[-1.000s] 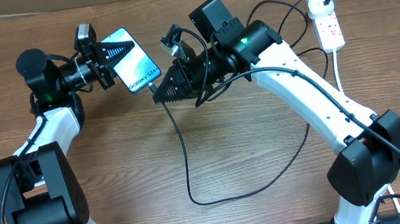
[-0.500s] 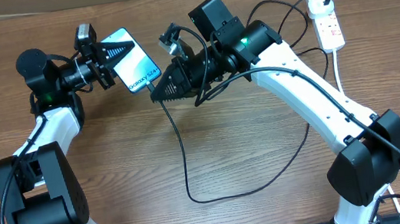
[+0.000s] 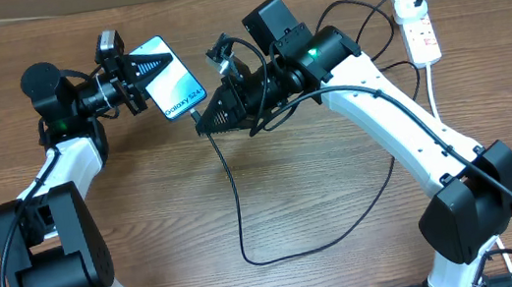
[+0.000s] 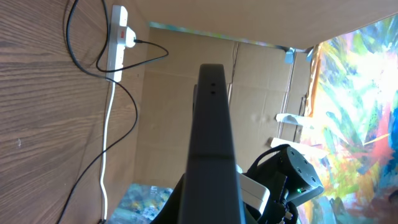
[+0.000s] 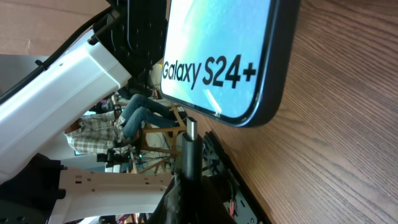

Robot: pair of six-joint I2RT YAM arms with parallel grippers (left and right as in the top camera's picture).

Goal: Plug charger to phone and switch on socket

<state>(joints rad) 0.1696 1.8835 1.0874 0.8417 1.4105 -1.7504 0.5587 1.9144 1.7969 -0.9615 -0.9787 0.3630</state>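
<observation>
Over the table (image 3: 323, 204), left hand (image 3: 153, 68) clamps phone (image 3: 182, 90); right hand (image 3: 204, 123) clamps charger (image 3: 236, 201) just beside it.

Back-left: phone (image 3: 171, 80); charger (image 3: 234, 196) tip just beside its right end; socket (image 3: 420, 31) far right.

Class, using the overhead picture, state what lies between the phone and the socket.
Overhead view: the right gripper, shut on the charger, and its wrist lie between the phone and the socket; black cable loops run nearer the socket.
</observation>
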